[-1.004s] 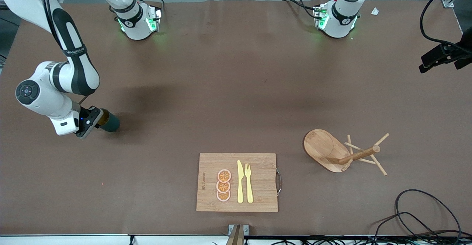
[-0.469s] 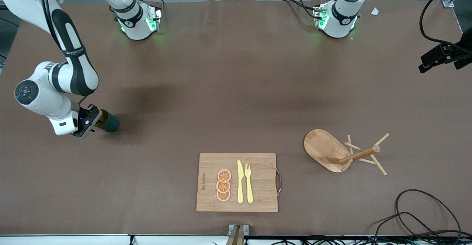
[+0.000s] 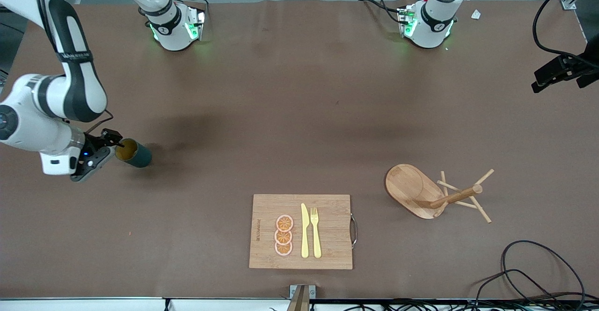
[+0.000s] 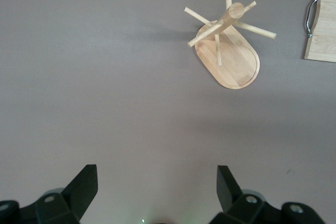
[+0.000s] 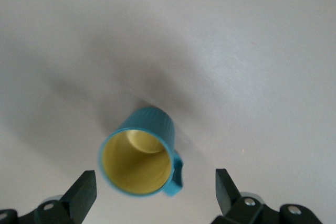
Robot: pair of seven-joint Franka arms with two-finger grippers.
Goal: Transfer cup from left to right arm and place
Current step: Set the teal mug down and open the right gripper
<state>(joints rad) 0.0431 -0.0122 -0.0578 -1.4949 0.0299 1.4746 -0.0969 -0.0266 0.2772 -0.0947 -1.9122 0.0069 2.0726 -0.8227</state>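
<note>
The cup (image 3: pixel 134 154), dark teal with a yellow inside, stands on the brown table toward the right arm's end. In the right wrist view I look down into the cup (image 5: pixel 139 157), its small handle turned to one side. My right gripper (image 3: pixel 106 146) hangs open just above and beside it; the right gripper (image 5: pixel 155 192) has its fingers spread wider than the cup and not touching it. My left gripper (image 4: pixel 156 188) is open and empty, high over the table near the peg rack (image 4: pixel 228 51); it is at the right edge of the front view.
A wooden cutting board (image 3: pixel 334 231) with orange slices (image 3: pixel 283 235), a yellow knife (image 3: pixel 304 230) and fork (image 3: pixel 316 231) lies near the front edge. The wooden peg rack (image 3: pixel 409 187) stands toward the left arm's end. Black cables (image 3: pixel 529 273) coil at that front corner.
The right gripper opened and let go of the cup, then drew back and up toward the table's end. The cup stays on the table.
</note>
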